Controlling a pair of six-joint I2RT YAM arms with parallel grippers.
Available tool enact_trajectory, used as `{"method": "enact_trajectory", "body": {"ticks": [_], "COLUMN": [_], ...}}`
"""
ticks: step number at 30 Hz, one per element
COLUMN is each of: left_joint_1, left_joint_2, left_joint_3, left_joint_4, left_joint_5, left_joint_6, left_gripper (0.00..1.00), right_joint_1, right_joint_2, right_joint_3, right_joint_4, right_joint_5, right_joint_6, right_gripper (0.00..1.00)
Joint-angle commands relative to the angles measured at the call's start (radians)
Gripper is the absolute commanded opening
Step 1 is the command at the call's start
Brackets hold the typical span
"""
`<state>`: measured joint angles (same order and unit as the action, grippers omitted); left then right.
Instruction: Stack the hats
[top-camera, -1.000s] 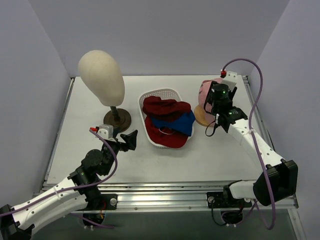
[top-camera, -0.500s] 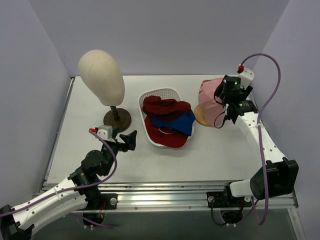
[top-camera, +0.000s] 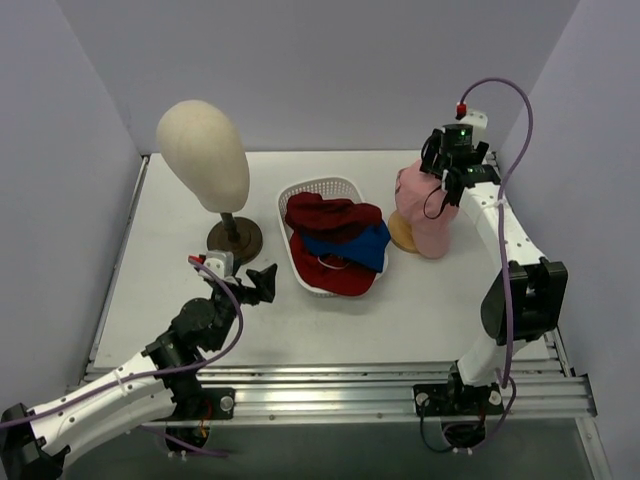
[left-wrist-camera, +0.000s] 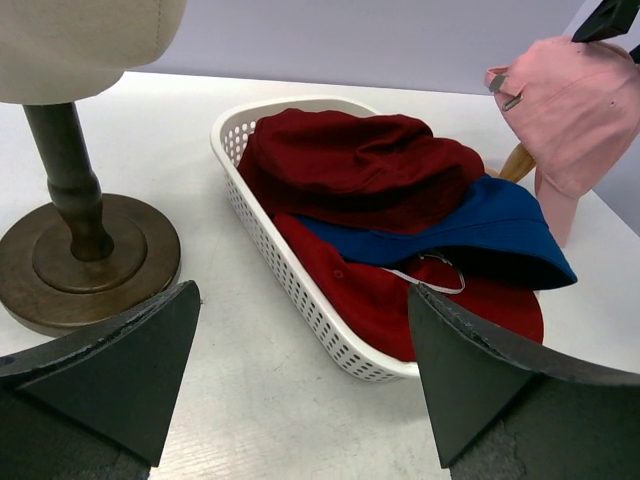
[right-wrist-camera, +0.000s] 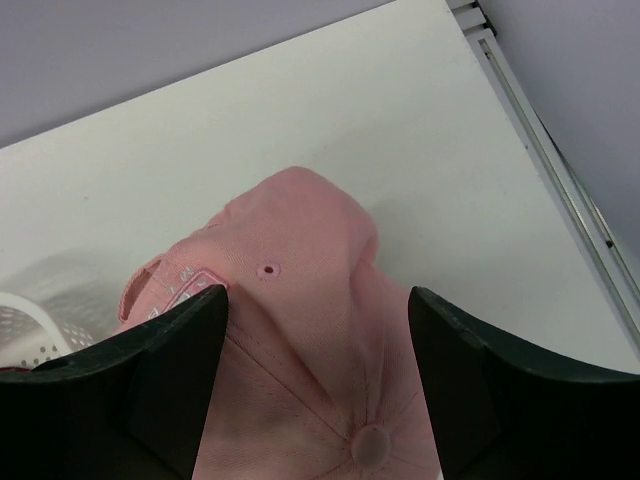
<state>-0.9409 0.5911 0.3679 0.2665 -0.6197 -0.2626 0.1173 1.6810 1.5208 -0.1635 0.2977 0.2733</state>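
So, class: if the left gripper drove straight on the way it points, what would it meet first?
Probably the grey wall at the back, beyond the white basket. The left gripper points level, well above the basket's wall, though the exact depth is hard to judge.

Dark red bucket hat (top-camera: 322, 213): crumpled, top of pile, far end of white basket (top-camera: 318, 184). Blue bucket hat (top-camera: 352, 246): partly under it, brim spills over basket's rt rim. Red peaked cap (top-camera: 330, 276): bottom of pile, near end, thin white loop on it. Pink peaked cap (top-camera: 428, 210): rt of basket, apart from others, held up by crown in right gripper (top-camera: 438, 188). Fabric droops toward table, tan part shows at lower edge. Top button + eyelet visible in wrist view.
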Motion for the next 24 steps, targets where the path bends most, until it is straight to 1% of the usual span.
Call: {"method": "enact_trajectory", "body": {"ticks": [1, 4, 6, 9, 13, 19, 24], "left_joint_1": [0.001, 0.001, 0.002, 0.001, 0.001, 0.001, 0.001], "left_joint_2": [0.000, -0.022, -0.031, -0.031, -0.037, -0.045, -0.047], "left_joint_3": [0.034, 0.013, 0.003, 0.019, 0.022, 0.017, 0.017], "left_joint_4": [0.039, 0.042, 0.062, 0.043, 0.031, 0.036, 0.033], "left_joint_5": [0.012, -0.006, -0.008, 0.017, 0.003, 0.011, 0.005], "left_joint_6": [-0.003, -0.004, -0.004, -0.006, -0.006, -0.006, -0.004], "left_gripper": [0.94, 0.94, 0.94, 0.94, 0.94, 0.94, 0.94], "right_joint_1": [0.014, 0.057, 0.076, 0.122, 0.162, 0.156, 0.162], "right_joint_2": [0.028, 0.054, 0.083, 0.097, 0.106, 0.063, -0.015], "right_joint_3": [0.035, 0.050, 0.065, 0.056, 0.036, 0.006, 0.010], "right_joint_4": [-0.065, -0.065, -0.090, -0.082, -0.073, -0.051, -0.044], "right_joint_5": [-0.074, -0.065, -0.029, 0.035, 0.106, 0.130, 0.063], "right_joint_6": [-0.103, -0.170, -0.210, -0.249, -0.302, -0.289, -0.298], "right_gripper": [0.68, 0.67, 0.67, 0.67, 0.67, 0.67, 0.67]}}
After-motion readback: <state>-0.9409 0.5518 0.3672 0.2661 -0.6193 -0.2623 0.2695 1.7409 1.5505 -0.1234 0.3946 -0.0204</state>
